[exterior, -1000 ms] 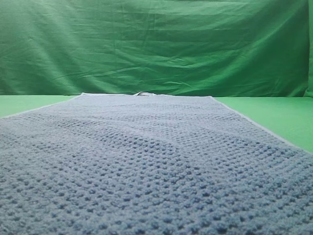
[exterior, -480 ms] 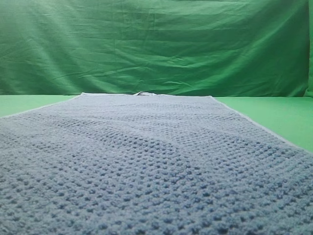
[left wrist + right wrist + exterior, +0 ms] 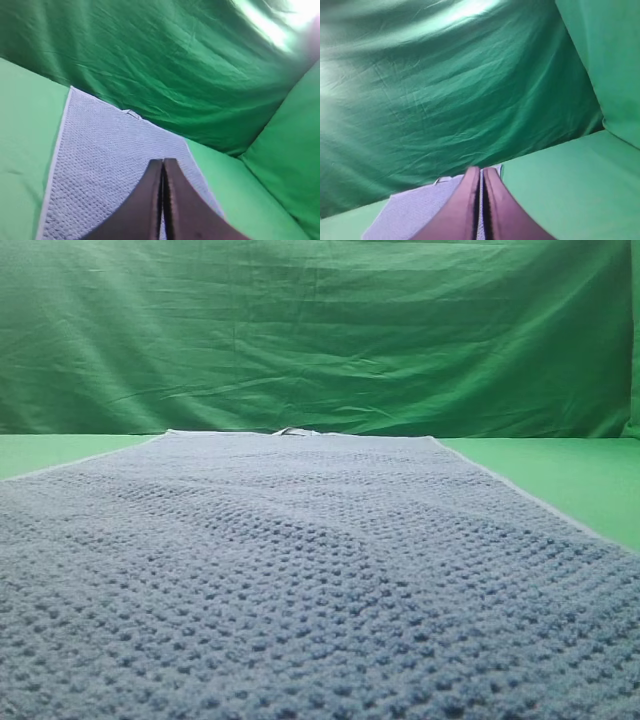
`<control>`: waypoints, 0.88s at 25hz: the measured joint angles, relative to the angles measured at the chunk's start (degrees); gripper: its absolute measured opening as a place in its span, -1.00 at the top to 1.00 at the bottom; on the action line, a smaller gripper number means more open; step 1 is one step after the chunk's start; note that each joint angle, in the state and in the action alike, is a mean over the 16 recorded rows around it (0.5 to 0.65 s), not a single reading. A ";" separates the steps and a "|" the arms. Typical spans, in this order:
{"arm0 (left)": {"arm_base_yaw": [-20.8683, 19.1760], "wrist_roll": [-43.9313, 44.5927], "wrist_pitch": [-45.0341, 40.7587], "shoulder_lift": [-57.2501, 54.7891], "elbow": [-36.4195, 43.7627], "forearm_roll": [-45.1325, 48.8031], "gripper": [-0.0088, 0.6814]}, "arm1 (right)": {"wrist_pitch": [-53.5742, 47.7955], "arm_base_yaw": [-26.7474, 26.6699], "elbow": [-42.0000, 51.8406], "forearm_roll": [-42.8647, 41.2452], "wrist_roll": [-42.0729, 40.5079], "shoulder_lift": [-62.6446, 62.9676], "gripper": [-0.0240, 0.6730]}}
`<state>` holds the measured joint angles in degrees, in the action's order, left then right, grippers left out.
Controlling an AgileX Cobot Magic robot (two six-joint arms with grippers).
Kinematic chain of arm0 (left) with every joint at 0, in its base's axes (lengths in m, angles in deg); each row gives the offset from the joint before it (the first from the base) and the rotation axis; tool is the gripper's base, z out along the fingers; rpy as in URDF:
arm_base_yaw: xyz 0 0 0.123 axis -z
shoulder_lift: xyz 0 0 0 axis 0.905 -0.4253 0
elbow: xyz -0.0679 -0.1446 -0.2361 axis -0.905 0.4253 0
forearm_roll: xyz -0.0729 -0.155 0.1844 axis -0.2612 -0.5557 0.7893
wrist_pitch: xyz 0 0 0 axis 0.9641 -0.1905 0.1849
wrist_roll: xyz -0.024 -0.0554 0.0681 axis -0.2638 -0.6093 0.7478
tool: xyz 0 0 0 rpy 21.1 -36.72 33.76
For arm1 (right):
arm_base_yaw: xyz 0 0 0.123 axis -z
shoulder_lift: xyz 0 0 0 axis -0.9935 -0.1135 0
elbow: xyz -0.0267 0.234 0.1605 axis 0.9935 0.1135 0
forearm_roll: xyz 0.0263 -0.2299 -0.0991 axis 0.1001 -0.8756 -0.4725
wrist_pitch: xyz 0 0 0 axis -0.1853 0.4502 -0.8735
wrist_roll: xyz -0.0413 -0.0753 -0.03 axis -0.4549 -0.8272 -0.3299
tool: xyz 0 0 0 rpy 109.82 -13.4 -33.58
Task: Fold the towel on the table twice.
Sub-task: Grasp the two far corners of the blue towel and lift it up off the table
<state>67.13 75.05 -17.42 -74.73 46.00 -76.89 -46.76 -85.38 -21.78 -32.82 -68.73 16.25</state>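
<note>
Only the jaws show in each wrist view. The left gripper (image 3: 163, 165) has two dark, smooth, tapering blades, broad at the base and narrowing to the tips. The right gripper (image 3: 480, 172) looks alike, tinged reddish-brown.

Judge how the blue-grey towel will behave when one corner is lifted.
The towel is probably floppy: it lies flat, following the table. Its bumpy waffle weave likely grips rather than slips. Being broad, it would likely sag and drag.
</note>
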 joint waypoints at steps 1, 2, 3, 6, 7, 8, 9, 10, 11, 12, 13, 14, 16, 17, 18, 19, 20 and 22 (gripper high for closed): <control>0.00 0.82 -0.24 -1.73 -1.59 2.03 0.97 | -0.84 0.00 -1.75 -0.08 -1.13 -1.84 0.93; 0.00 1.46 -0.44 -3.50 -3.14 4.22 0.97 | -1.74 0.00 -3.50 -0.21 -2.11 -3.82 0.93; 0.00 1.94 -0.63 -5.31 -4.63 6.53 0.97 | -2.71 0.00 -5.24 -0.42 -2.98 -5.90 0.93; 0.00 2.67 -1.17 -10.54 -8.68 13.83 0.97 | -5.99 -0.03 -10.37 -1.45 -5.10 -12.59 0.93; 0.00 2.76 -1.30 -12.19 -9.87 16.13 0.97 | -7.21 -0.05 -12.08 -1.90 -5.64 -14.85 0.93; 0.00 2.81 -1.39 -13.78 -10.98 18.31 0.97 | -8.43 -0.08 -13.75 -2.38 -6.07 -17.14 0.93; 0.00 2.84 -1.45 -15.31 -12.00 20.31 0.97 | -9.68 -0.11 -15.41 -2.89 -6.43 -19.43 0.93; 0.00 2.86 -1.50 -16.82 -12.93 22.13 0.97 | -10.92 -0.14 -17.05 -3.42 -6.67 -21.67 0.93; 0.00 2.88 -1.54 -18.29 -13.79 23.77 0.97 | -12.15 -0.17 -18.62 -3.96 -6.82 -23.89 0.93; 0.00 2.89 -1.60 -19.74 -14.60 25.27 0.97 | -13.39 -0.20 -20.16 -4.51 -6.88 -26.13 0.93; 0.00 2.89 -1.69 -21.21 -15.36 26.57 0.97 | -14.66 -0.22 -21.68 -5.08 -6.83 -28.33 0.93; 0.00 2.89 -1.79 -22.71 -16.08 27.68 0.97 | -15.96 -0.25 -23.17 -5.69 -6.69 -30.51 0.93; 0.00 2.86 -2.02 -25.80 -17.51 29.38 0.97 | -18.67 -0.31 -26.10 -7.10 -6.07 -34.94 0.93; 0.00 2.83 -2.18 -27.44 -18.24 29.97 0.97 | -20.09 -0.34 -27.58 -7.93 -5.57 -37.13 0.93; 0.00 2.77 -2.38 -29.14 -19.02 30.39 0.97 | -21.52 -0.36 -29.05 -8.84 -4.92 -39.33 0.93; 0.00 2.68 -2.64 -30.91 -19.85 30.69 0.97 | -22.98 -0.39 -30.52 -9.78 -4.12 -41.54 0.93; 0.00 2.51 -2.96 -32.78 -20.74 30.88 0.97 | -24.46 -0.42 -32.02 -10.77 -3.22 -43.74 0.93; 0.00 1.87 -3.82 -36.73 -22.76 31.11 0.97 | -27.36 -0.45 -35.00 -12.90 -1.13 -48.05 0.93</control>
<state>67.13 76.92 -21.24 -111.45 23.25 -45.78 -74.12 -85.83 -56.78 -45.72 -69.86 -31.80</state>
